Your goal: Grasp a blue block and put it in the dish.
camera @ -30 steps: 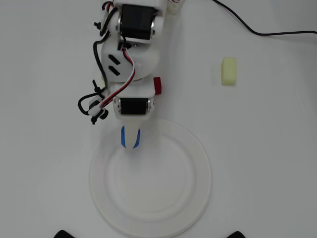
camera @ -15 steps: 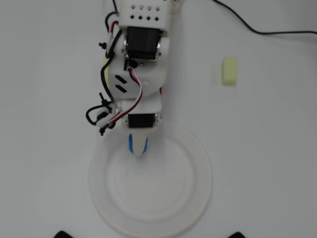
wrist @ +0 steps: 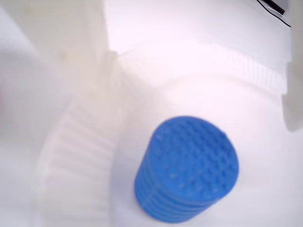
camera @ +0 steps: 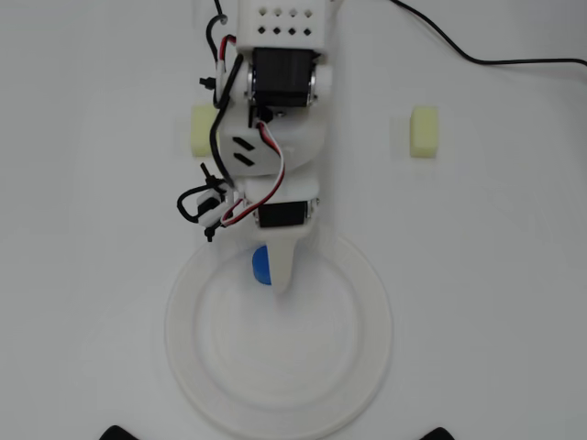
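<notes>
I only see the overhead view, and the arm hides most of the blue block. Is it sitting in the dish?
Observer: Yes. In the wrist view the blue block stands upright on the dish floor, just inside the ribbed rim.
Operator: Is the end effector squeezing it?
Observer: No. The end effector is open; both fingers are clear of the block.
Operator: What's its top like?
Observer: Round, covered in little bumps.

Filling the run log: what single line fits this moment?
blue block: on dish, near rim | tool: open, above block | two yellow blocks: on table
</notes>
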Robot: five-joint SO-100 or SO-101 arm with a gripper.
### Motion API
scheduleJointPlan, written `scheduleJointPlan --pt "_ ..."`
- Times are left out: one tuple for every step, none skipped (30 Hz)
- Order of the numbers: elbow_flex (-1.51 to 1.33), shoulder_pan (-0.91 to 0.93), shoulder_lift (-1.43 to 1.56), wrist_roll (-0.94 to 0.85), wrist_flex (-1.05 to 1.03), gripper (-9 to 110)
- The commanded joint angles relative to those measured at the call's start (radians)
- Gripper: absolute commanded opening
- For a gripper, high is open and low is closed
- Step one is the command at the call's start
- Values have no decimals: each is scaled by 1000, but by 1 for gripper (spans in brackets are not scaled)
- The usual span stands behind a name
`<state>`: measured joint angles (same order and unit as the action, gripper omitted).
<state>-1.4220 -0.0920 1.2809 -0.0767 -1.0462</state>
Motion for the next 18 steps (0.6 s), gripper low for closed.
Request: scheduleJointPlan --pt "15 3 133 -9 -28 28" --pt "15 6 155 -9 -41 29" --pt "15 8 179 -9 -58 29" --pt "15 9 206 -8 -78 29" --pt "14 11 235 -8 -101 29" --pt "6 11 268 -11 -121 29" --pt "-15 11 311 -14 -130 29" --pt "-46 11 359 -20 -135 29" --pt "-81 9 413 -31 -138 29" --pt "-124 6 468 -41 -138 30" --pt "-169 5 526 -51 -140 30" --pt "-215 3 584 -60 -140 30" --pt "-262 2 643 -67 -140 30" --pt "-308 2 701 -72 -140 30" --pt "-357 2 759 -71 -140 31" --pt "-408 2 818 -63 -140 32" --pt "-466 2 881 -61 -137 32" --pt "-529 2 946 -61 -132 33"
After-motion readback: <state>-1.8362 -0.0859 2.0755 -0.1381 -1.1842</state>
